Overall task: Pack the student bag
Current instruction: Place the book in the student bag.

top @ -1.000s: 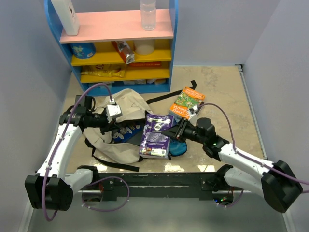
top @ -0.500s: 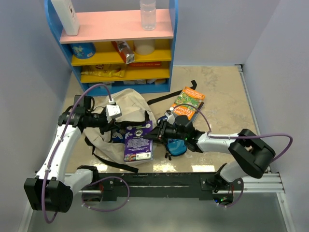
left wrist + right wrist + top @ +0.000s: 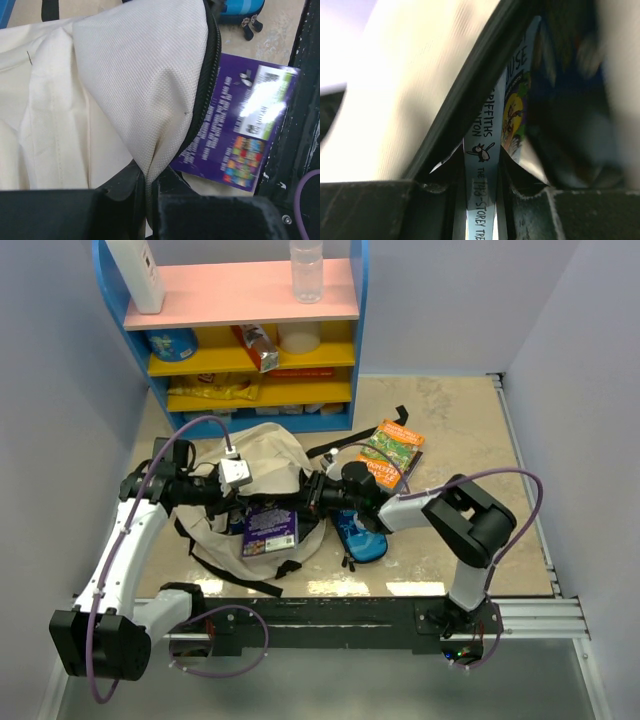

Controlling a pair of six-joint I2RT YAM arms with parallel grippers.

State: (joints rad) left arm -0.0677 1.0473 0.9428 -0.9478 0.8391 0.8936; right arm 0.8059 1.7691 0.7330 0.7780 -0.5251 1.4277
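On table [image 3: 455, 430], right tool [image 3: 318, 496] has slid clamped book [image 3: 268, 528] into student bag [image 3: 265, 452]; left tool [image 3: 150, 182] pinches it.

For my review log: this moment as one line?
left gripper: pinching student bag rim | right gripper: holding purple book | book partly inside bag

Worktop [image 3: 450, 430]: beige, marbled | left-centre: student bag [image 3: 270, 455] lay slumped on it | just right of bag, towards near edge: blue pencil case [image 3: 362, 537] | beyond the case: orange-green book [image 3: 392, 448] lay flat | far-left edge: blue shelf unit [image 3: 230, 295] stood
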